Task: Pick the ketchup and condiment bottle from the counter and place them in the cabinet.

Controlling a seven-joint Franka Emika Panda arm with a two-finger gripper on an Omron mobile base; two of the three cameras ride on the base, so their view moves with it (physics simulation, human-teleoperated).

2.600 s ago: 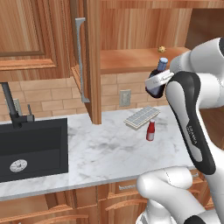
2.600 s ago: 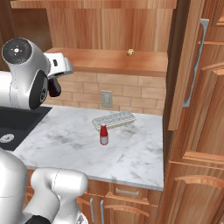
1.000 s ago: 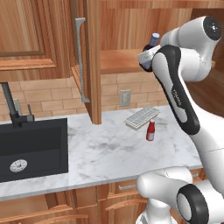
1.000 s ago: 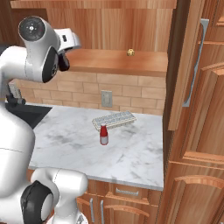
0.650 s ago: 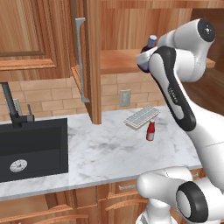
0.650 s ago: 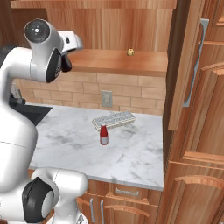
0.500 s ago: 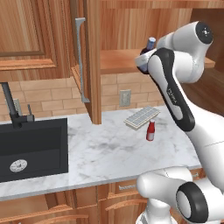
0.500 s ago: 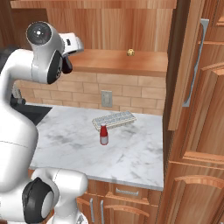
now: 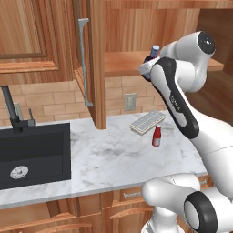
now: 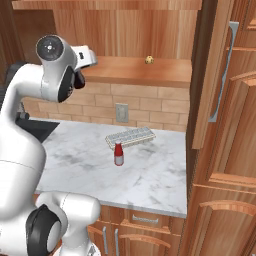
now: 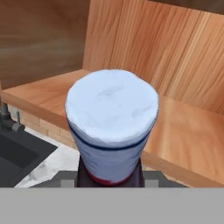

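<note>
A warm wooden kitchen with a pale brick backsplash surrounds a white-grey marbled table (image 9: 104, 157) running under reddish-brown wall units. At the far left of the left base view a black sink (image 9: 32, 152) is sunk into the table, a dark faucet (image 9: 11, 111) standing behind it. Next comes the open door (image 9: 93, 63) of the cabinet (image 9: 132, 61), edge-on, with its long grey handle (image 9: 83, 59); beyond it the plank shelf and grained back panel are exposed. On the wall below sits a grey outlet (image 9: 130, 102). Further right, a flat ribbed grey tray (image 9: 147, 122) lies on the table near the backsplash, and just in front of it the ketchup (image 9: 157, 135) stands upright with its white cap on top, apart from the tray. Above, the white arm bends up to shelf height, and the condiment bottle (image 9: 154, 53) shows its blue-white cap at the front edge of the shelf, carried at the tool (image 9: 149, 61). In the hand view that cap (image 11: 112, 131) looms close, dark neck beneath it between the fingertips, so the tool is clenched round the bottle. In the right base view a small yellowish object (image 10: 149, 59) rests far back on the shelf, well apart from the arm.
</note>
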